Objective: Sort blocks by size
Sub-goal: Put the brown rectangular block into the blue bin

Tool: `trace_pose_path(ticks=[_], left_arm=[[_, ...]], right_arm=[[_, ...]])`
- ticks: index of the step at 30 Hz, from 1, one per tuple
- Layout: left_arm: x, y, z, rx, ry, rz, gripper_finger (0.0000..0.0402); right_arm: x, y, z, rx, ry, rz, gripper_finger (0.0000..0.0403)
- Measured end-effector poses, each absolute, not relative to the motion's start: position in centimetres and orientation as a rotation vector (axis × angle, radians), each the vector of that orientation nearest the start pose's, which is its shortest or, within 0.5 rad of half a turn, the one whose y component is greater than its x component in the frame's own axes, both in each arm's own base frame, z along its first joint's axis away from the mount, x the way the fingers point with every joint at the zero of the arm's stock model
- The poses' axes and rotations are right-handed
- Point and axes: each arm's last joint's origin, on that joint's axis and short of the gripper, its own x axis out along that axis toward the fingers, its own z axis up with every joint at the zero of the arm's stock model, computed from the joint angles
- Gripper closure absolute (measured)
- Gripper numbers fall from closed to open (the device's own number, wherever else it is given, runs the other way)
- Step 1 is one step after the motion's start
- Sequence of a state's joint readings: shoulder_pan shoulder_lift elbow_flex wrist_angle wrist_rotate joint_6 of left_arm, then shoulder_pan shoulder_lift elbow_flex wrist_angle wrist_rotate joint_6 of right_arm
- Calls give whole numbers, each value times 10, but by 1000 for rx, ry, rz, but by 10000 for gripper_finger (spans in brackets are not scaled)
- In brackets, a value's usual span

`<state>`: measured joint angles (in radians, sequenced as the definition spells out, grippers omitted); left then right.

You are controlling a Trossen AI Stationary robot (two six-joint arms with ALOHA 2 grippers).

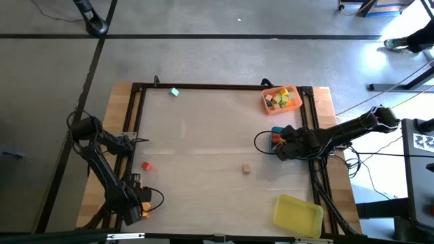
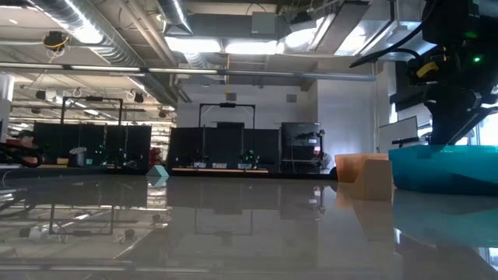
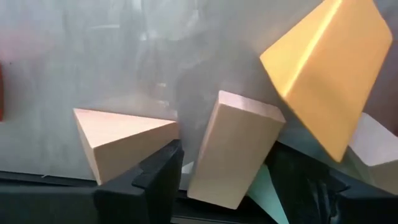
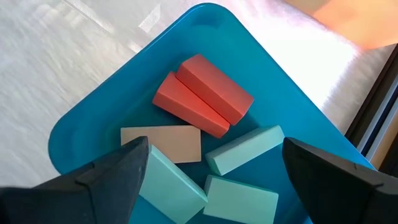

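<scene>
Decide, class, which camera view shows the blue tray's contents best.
The right wrist view: the blue tray shows its bar blocks clearly between the open right gripper. High view: arm mostly hides it. Low view: its wall only. Left wrist: none.

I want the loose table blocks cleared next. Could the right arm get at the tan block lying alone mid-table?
Probably yes. The tan block lies alone on bare table, nothing around it, and the right gripper hovers open and empty over the blue tray, not far off.

Beyond the pale glossy wooden table top (image 1: pixel 203 142), a grey concrete floor (image 1: pixel 217 57) runs to a workshop hall with dark framed workstations (image 2: pixel 226 144) along the back wall, exposed silver ceiling ducts (image 2: pixel 93 35) and bright overhead light panels (image 2: pixel 233 45).
</scene>
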<state>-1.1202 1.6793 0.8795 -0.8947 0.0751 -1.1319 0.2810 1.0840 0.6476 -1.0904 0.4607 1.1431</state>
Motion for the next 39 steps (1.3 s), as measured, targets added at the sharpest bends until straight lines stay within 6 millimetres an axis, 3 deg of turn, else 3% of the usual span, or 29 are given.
trace_pose_path(ticks=[11,18,31,39], left_arm=[[108,-228,135,43,1685,59,289],[109,-224,139,34,1683,78,288],[119,-198,179,-74,1535,145,287],[126,-182,205,-138,1360,138,287]], right_arm=[[146,29,194,377,1119,-874,36],[146,29,196,370,1127,-873,36],[158,32,240,348,1093,-779,36],[164,34,249,335,1038,-741,36]])
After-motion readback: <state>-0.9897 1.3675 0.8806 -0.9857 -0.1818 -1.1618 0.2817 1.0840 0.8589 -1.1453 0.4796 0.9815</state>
